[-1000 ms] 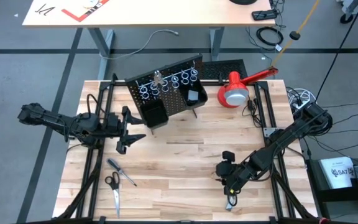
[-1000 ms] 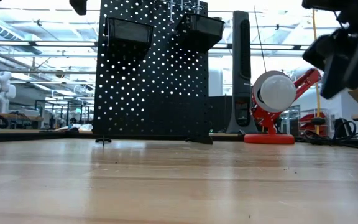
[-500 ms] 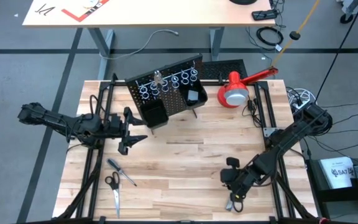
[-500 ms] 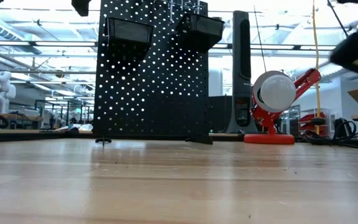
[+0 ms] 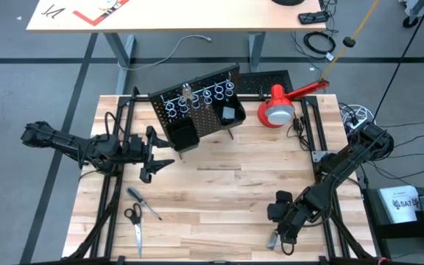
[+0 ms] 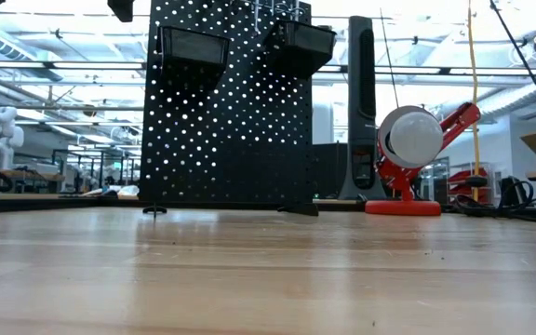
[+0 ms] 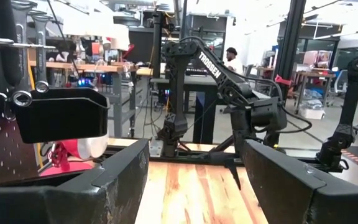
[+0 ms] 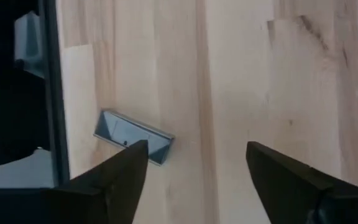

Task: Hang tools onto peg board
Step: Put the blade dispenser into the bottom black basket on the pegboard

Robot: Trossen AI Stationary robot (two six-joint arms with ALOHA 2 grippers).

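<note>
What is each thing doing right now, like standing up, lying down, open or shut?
peg board: standing upright on the table, a tool hung in its rings.
screwdriver: lying flat on the table.
scissors: lying flat, blades closed.
small metal piece: lying flat near the table edge.
lamp: standing beside the peg board.
left gripper: open, empty.
right gripper: open, empty, above the small metal piece.

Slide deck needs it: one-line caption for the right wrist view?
Open right gripper hovering over the wooden table, a small metal piece lying near its edge.
</note>
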